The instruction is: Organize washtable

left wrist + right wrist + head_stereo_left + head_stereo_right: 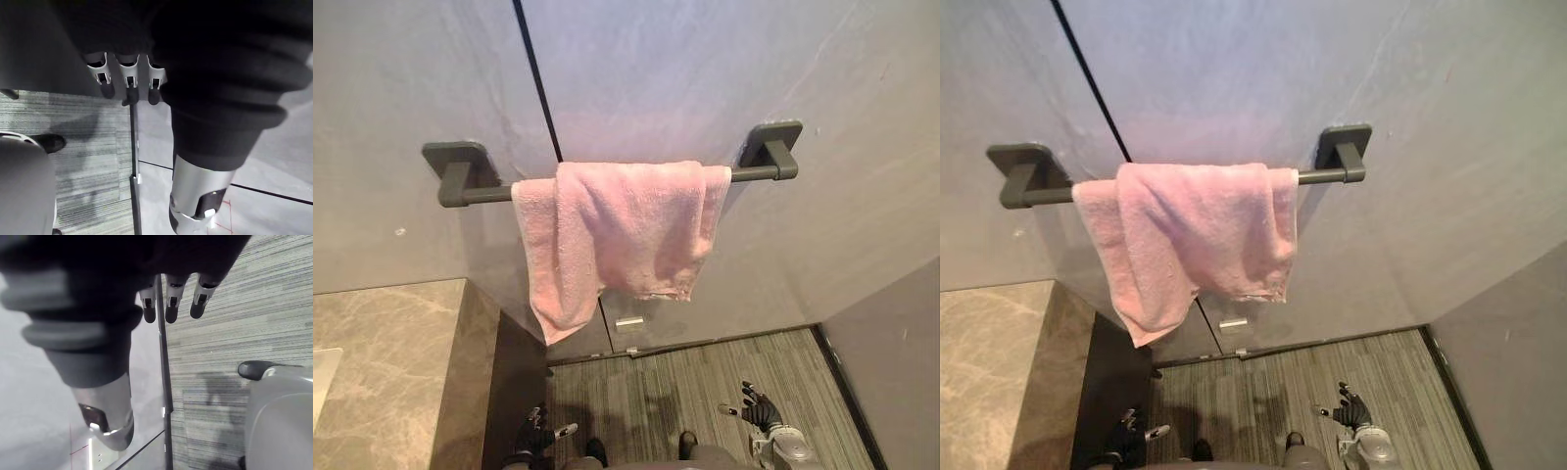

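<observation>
Towel [617,230], one, drapes the one bar [478,195] at 12 o'clock; counter [391,352] at 8; left hand [536,433] and right hand [760,407] relaxed, empty.

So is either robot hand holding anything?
Nothing. The left robot hand and the right robot hand hang open, below the towel on its bar.

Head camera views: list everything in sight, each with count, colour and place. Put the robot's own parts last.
towel: one, pink, draped unevenly over the rail, left corner hanging lowest
rail: one, dark grey, mounted across the wall
wall: grey panels, with a thin black seam running down behind the rail
metal fitting: one, silver, low on the wall below the towel
counter: one, beige marbled, lower left
floor: grey striped, at the foot of the wall
left hand: one, dark, low beside the counter, fingers relaxed
right hand: one, dark, low over the floor, fingers spread
</observation>
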You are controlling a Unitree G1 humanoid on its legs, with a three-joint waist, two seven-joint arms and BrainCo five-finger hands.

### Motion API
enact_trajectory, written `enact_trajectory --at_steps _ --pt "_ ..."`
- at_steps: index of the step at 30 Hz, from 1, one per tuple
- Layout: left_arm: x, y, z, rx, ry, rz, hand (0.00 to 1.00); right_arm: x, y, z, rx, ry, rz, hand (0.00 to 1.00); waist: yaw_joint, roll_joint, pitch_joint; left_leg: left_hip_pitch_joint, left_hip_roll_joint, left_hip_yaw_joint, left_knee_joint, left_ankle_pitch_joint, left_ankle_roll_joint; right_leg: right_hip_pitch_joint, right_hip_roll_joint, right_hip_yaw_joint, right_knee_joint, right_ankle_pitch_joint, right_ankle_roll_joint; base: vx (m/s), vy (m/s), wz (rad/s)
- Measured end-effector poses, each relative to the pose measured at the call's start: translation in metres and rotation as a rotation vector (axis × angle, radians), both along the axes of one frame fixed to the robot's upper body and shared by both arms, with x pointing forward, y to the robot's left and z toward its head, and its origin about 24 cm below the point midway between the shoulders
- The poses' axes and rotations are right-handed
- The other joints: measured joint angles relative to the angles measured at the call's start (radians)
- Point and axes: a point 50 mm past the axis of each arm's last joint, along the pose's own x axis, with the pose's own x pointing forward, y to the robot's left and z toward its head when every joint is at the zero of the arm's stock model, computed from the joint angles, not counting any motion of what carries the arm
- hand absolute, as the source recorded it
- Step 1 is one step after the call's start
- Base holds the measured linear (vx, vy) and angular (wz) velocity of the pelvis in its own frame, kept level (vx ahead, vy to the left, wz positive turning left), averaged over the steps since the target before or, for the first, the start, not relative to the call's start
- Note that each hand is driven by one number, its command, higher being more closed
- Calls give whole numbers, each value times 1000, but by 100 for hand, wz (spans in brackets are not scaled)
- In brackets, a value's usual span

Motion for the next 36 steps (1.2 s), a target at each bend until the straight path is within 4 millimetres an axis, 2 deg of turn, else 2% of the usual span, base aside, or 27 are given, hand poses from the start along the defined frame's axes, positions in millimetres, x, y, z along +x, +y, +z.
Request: enact_trajectory --at_steps 6,7,8,9,10,11,12,13,14,15,16,18,20,21,22,23,24,25,26,27,28,29,30,33,36 --pt "25 1 11 13 -85 -18 0 9 -1 6 -16 -34 13 0 -2 19 13 -45 14 -28 68 -23 8 -24 -14 15 44 0 0 -23 9 12" --pt "32 3 13 20 -105 -21 0 11 -1 6 -18 -36 14 0 -3 32 22 -60 26 -53 85 -21 8 -37 -24 23 115 -37 -22 -40 1 56" --pt "33 3 14 23 -110 -20 0 9 -2 6 -19 -32 12 0 -1 28 20 -62 25 -63 93 -22 7 -49 -41 22 174 -50 -25 -36 -31 69" --pt "33 4 15 29 -110 -15 0 8 -3 6 -22 -28 12 0 -1 25 17 -68 27 -88 107 -22 2 -55 -76 29 244 -57 -16 -28 -115 56" --pt "31 8 15 44 -106 -10 0 8 -3 6 -25 -28 18 0 1 15 9 -91 32 -111 130 -23 -20 -60 -101 81 271 -55 -14 -24 -113 52" --pt "30 10 15 50 -103 -8 0 9 -2 6 -25 -31 19 0 4 0 0 -104 33 -117 138 -22 -28 -59 -102 106 264 -53 -7 -46 -297 46" --pt "29 17 16 71 -99 -8 0 12 -1 7 -23 -39 21 0 4 -8 -6 -137 36 -137 151 -16 -51 -51 -101 148 220 -86 65 -50 -382 31" --pt "28 18 16 76 -95 -4 0 19 -3 11 -32 -58 26 0 11 -29 -17 -166 53 -154 143 5 -81 -33 -96 129 155 -137 96 -50 -382 24" --pt "28 18 15 76 -93 -2 0 23 -5 13 -37 -69 29 0 21 -24 -13 -172 66 -156 134 17 -94 -29 -87 120 135 -153 77 -60 -322 28" --pt "33 8 13 51 -94 6 0 29 -11 17 -56 -84 34 0 17 17 10 -176 91 -189 108 53 -107 -16 -50 78 128 -145 59 -101 -268 52" --pt "36 -2 12 25 -99 4 0 29 -15 18 -67 -85 31 0 4 32 17 -177 103 -218 87 82 -109 -4 -37 40 131 -146 57 -171 -379 100" --pt "37 -22 9 -27 -101 -9 0 24 -20 17 -77 -70 24 0 -2 49 20 -179 117 -254 24 191 -102 -9 -21 -35 167 -159 32 -206 -312 105" --pt "37 -28 9 -37 -101 -25 0 27 -20 19 -76 -88 20 0 -3 46 18 -183 118 -244 -79 342 -105 -18 -14 -83 150 -155 -22 -176 -216 72" --pt "39 -28 9 -38 -105 -24 0 30 -18 20 -71 -99 21 0 1 38 23 -186 115 -226 -64 327 -108 -29 -14 -103 141 -140 -47 -135 -135 54" --pt "37 -26 9 -34 -99 -22 0 33 -15 22 -63 -117 21 0 3 46 19 -194 102 -181 21 251 -101 -30 -24 -124 140 -133 -59 -128 -110 41" --pt "36 -26 9 -33 -98 -22 0 34 -16 24 -67 -123 15 0 -1 30 26 -198 94 -169 77 198 -82 -28 -34 -137 141 -132 -61 -101 -88 62" --pt "37 -26 9 -33 -100 -23 0 33 -18 25 -70 -132 3 0 -4 28 26 -196 71 -140 191 105 -71 -17 -54 -164 138 -125 -65 -101 -44 71" --pt "38 -26 10 -33 -108 -24 0 31 -19 25 -72 -132 2 0 -7 34 23 -189 61 -124 260 47 -57 -4 -63 -190 128 -117 -61 -88 -17 71" --pt "39 -26 10 -33 -110 -25 0 30 -20 25 -75 -129 -1 0 -10 42 18 -186 62 -115 286 19 -49 -2 -64 -205 119 -110 -58 -88 61 74" --pt "38 -25 10 -31 -109 -24 0 30 -23 25 -74 -132 -20 0 -20 67 5 -181 67 -95 298 -11 -43 12 -64 -239 105 -100 -47 -60 98 81" --pt "40 -24 11 -26 -116 -26 0 31 -22 25 -68 -133 -24 0 -28 74 -1 -167 55 -82 221 17 -50 22 -55 -258 74 -82 -30 -59 103 72" --pt "41 -24 12 -25 -118 -28 0 31 -23 25 -67 -133 -24 0 -27 74 -1 -154 49 -83 181 32 -46 29 -53 -261 50 -68 -29 -69 97 50" --pt "40 -23 12 -22 -116 -32 0 30 -24 25 -67 -131 -32 0 -26 78 -7 -121 40 -90 72 79 -41 42 -46 -282 -12 -29 -28 -63 74 31" --pt "38 -20 11 -12 -108 -47 0 32 -27 25 -62 -136 -73 0 -25 97 -18 -73 38 -101 -110 173 -29 68 -22 -310 -101 34 -27 -100 86 27" --pt "31 -15 9 4 -82 -48 0 36 -19 24 -40 -137 -75 0 -26 95 -18 -37 35 -99 -151 196 -26 89 -9 -304 -122 55 -29 -117 48 -4"
